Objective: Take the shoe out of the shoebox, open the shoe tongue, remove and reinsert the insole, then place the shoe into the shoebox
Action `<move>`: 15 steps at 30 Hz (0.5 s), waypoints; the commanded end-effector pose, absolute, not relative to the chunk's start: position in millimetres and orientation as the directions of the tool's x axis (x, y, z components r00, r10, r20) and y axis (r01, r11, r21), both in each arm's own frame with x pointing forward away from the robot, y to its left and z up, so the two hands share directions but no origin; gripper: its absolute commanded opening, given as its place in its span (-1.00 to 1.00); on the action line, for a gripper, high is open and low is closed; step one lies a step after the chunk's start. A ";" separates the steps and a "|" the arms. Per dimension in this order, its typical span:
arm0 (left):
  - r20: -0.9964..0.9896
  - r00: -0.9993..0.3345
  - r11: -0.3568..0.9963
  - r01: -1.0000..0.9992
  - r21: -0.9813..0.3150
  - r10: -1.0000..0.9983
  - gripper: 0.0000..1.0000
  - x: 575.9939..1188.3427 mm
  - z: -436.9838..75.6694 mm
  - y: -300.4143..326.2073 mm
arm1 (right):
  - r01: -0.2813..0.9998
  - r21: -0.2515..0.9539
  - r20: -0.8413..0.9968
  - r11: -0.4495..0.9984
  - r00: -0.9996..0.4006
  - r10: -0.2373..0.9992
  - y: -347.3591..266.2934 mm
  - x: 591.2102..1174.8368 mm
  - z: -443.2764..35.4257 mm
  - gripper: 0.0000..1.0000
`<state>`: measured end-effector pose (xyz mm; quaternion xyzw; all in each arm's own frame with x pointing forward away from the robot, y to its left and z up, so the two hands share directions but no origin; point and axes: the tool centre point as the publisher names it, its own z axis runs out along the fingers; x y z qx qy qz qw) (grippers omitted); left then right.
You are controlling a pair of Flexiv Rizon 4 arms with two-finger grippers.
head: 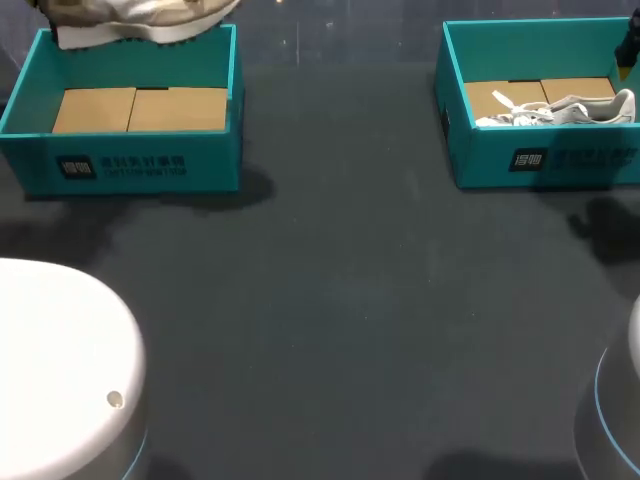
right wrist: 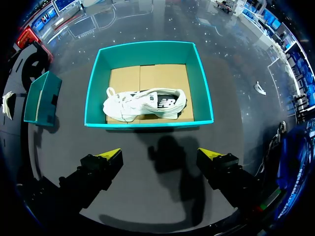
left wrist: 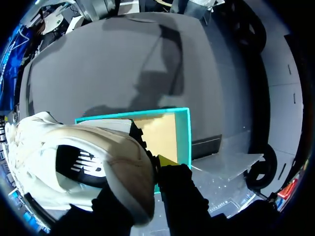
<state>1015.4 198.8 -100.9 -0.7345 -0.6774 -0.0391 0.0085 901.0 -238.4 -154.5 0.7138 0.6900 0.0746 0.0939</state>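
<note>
— Where is the shoe on the left side?

— The cream low-top sneaker point(head: 140, 22), with a dark insole showing in its opening, hangs in the air over the far wall of the left teal cardboard shoebox point(head: 140, 165) and is clear of it. The left gripper point(left wrist: 140, 182) is clenched on the sneaker. Only one yellow fingertip point(left wrist: 167, 161) shows, pressed against the shoe; the other is hidden behind it.

— What is inside that box?

— Its brown cardboard liner point(head: 140, 108), two flaps meeting in the middle.

— Any writing?

— Dark characters and a small dark square label point(head: 76, 166) sit on the box's front wall, too small to make out. The right teal shoebox point(head: 560, 160) bears the same kind of print on its front.

— And the right side?

— A white lace-up sneaker point(right wrist: 145, 104) sits upright on the cardboard floor of that box. It has a dark insole showing in its opening and loose laces at one end. The right gripper point(right wrist: 160, 157) hovers with its fingers spread wide, grasping nothing. In its wrist view the dark grey table point(head: 340, 280) is under the tips and the box lies ahead of them.

— Anything else on the table?

— A white rounded arm base point(head: 60, 360) at the near left corner.
</note>
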 end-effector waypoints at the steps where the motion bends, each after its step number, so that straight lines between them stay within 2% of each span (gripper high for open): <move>1: 0.132 0.081 -0.103 0.980 0.169 0.988 -1.00 925.0 -107.4 178.3 | 0.971 0.237 -0.025 -0.031 0.038 0.999 -237.9 900.9 -154.6 1.00; 15: 0.198 0.147 -0.170 0.980 0.101 0.969 -1.00 821.7 -136.7 96.8 | 0.971 0.237 -0.025 -0.031 0.038 0.999 -237.9 900.9 -154.6 1.00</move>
